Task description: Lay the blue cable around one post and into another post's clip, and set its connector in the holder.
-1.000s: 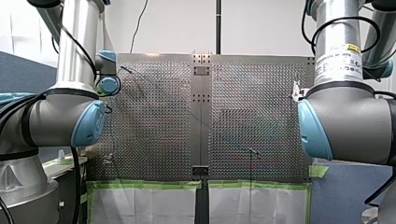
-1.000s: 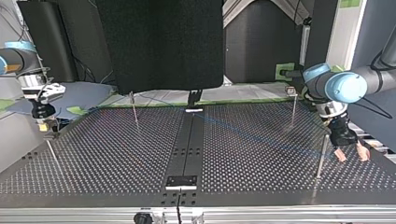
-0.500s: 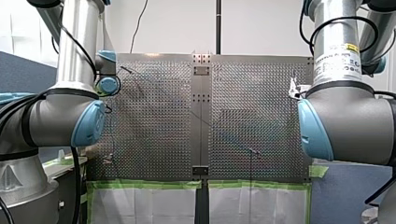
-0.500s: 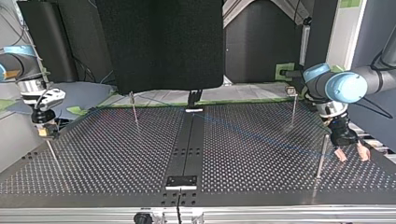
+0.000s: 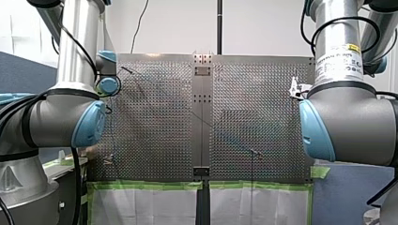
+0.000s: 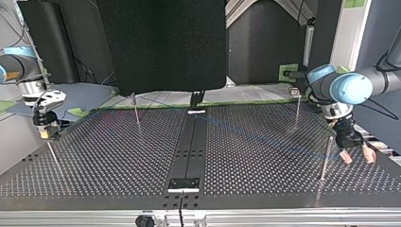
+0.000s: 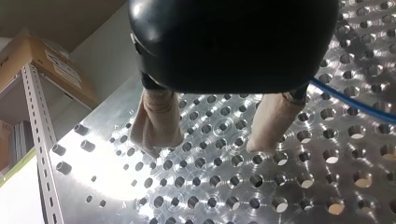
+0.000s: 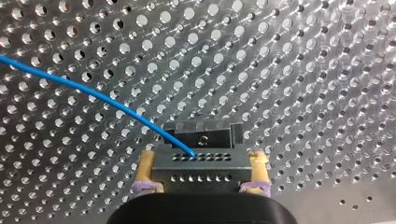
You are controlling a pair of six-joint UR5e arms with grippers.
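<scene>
The blue cable (image 8: 93, 95) was judged thin, light and limp, likely to sag or wander unless kept taut. Its grey connector (image 8: 201, 175), stiff and blocky, was judged the surest place for a hold, and it was clamped between the yellow pads (image 8: 147, 169) of my right gripper (image 8: 202, 157), with the cable running out ahead of the fingers over the perforated table (image 8: 303, 70). My left gripper (image 7: 211, 142) was held spread with nothing between its beige pads (image 7: 156, 119); the cable passed just beside one finger, where a light second pinch could be taken to steer it.
</scene>
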